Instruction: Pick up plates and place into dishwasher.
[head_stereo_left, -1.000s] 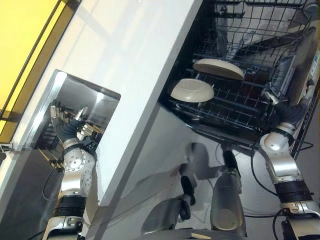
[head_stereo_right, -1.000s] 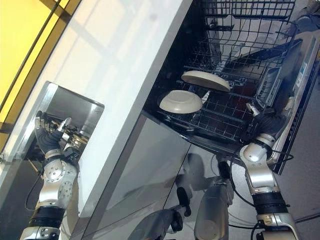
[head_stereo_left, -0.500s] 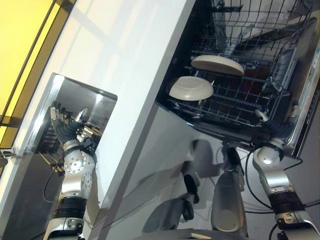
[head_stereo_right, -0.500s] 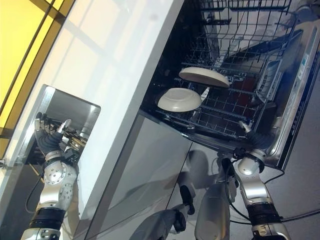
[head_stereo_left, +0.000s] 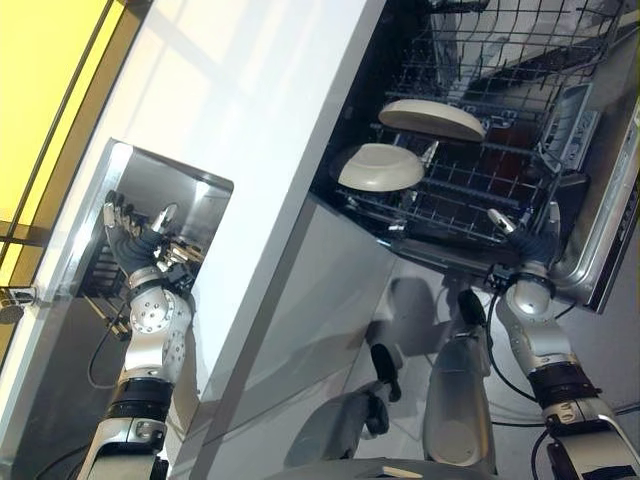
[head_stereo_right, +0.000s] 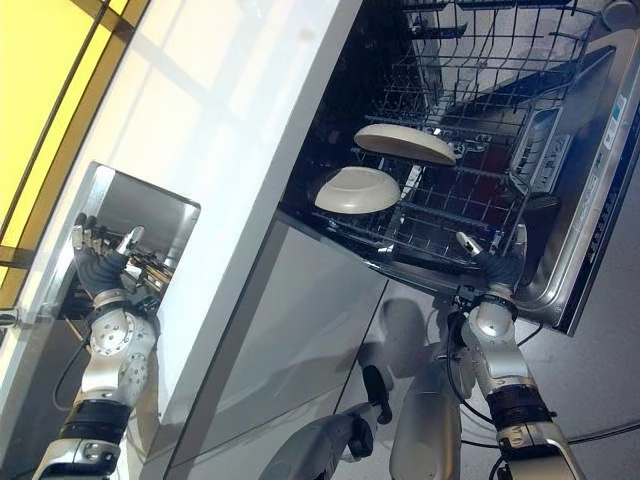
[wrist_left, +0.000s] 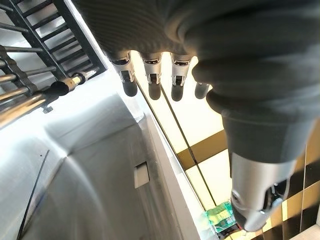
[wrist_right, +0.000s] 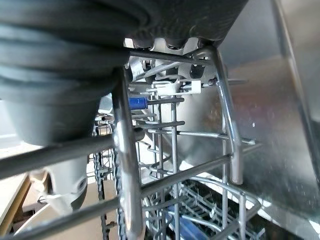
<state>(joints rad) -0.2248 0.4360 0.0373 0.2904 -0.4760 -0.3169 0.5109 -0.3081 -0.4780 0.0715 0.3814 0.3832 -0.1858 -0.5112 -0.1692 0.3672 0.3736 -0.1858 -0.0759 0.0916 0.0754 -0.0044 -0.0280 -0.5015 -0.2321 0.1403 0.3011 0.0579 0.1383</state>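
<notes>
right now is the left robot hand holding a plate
No: the left robot hand hangs in the sink with straight fingers, and both plates lie in the dishwasher rack.

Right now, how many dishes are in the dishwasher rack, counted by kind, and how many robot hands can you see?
Shallow bowl, cream: 1
Flat plate, cream: 1
Robot hands: 2, the left hand over the sink, the right hand at the near edge of the dishwasher rack
Total: 2 dishes, 2 hands

No readable text, label or number anywhere
</notes>
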